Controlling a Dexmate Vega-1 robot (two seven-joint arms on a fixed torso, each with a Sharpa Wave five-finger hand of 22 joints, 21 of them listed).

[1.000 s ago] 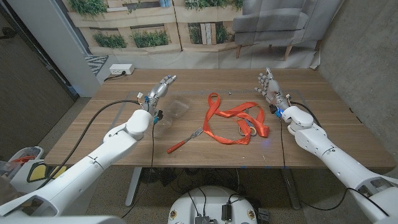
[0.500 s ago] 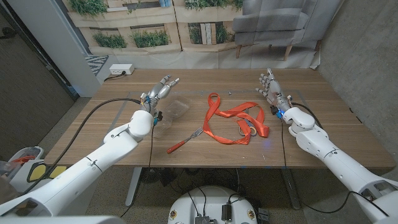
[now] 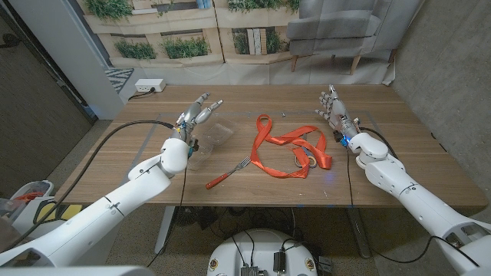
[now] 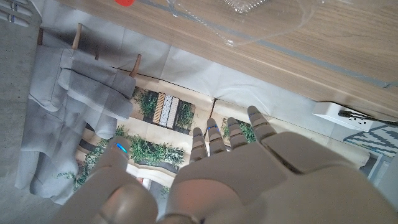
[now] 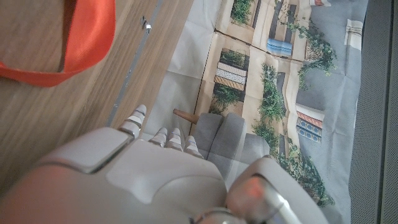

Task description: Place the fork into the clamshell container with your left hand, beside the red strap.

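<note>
While both arms reach in over the wooden table (image 3: 399, 115), the left hand (image 3: 198, 113) is held above its far left part with the fingers (image 3: 215, 103) spread apart and nothing grasped; the same spread fingers (image 4: 214, 134) are seen from behind in the left wrist view. A clear plastic clamshell container (image 3: 212, 136) is seen just beside and slightly nearer than this hand, and its transparent edge (image 4: 249, 12) is shown beyond the fingertips in the left wrist view. A fork with a red handle and metal tines (image 3: 228, 173) is laid on the table nearer to the robot than the left hand, apart from it and toward the middle, with its tines close to the strap. A red fabric strap with a metal buckle (image 3: 291, 149) is laid in loops between the two hands; part of it (image 5: 68, 43) is shown in the right wrist view. The right hand (image 3: 335, 111) is held upright beyond the strap's right side, fingers extended and parted, empty.
</note>
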